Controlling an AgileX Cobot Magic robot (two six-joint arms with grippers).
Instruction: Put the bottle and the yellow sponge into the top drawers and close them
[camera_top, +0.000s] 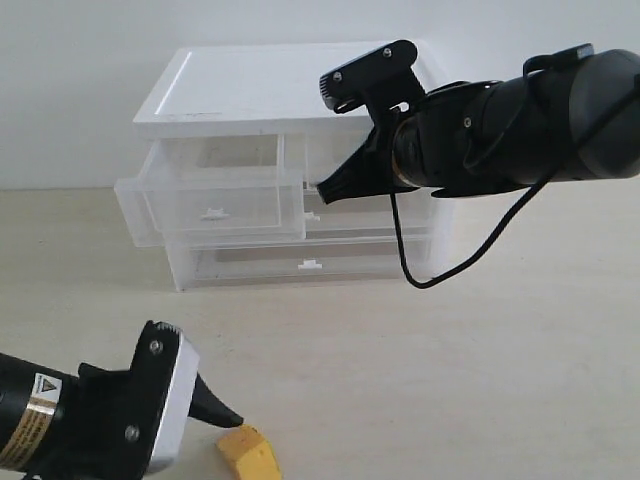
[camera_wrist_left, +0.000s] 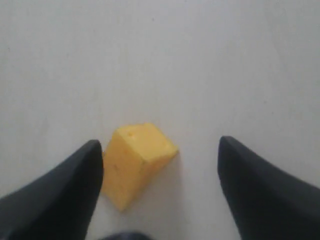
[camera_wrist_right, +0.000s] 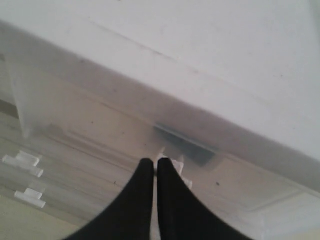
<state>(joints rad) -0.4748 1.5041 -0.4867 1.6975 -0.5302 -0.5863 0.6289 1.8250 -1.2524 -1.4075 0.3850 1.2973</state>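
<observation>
The yellow sponge (camera_wrist_left: 137, 162) lies on the table between the fingers of my open left gripper (camera_wrist_left: 160, 142), close to one finger and clear of the other; it also shows at the front edge (camera_top: 250, 455). The left top drawer (camera_top: 210, 205) is pulled out. My right gripper (camera_wrist_right: 155, 164) is shut, its tips at the white clip handle (camera_wrist_right: 172, 162) of the right top drawer (camera_top: 322, 150), which sits pushed in. A dark blurred shape (camera_wrist_right: 185, 145) shows through that drawer's front. The bottle is not plainly in view.
The white drawer unit (camera_top: 280, 90) stands at the back against the wall, with two full-width drawers (camera_top: 310, 265) below the top ones. A black cable (camera_top: 430, 280) hangs from the right arm in front of the unit.
</observation>
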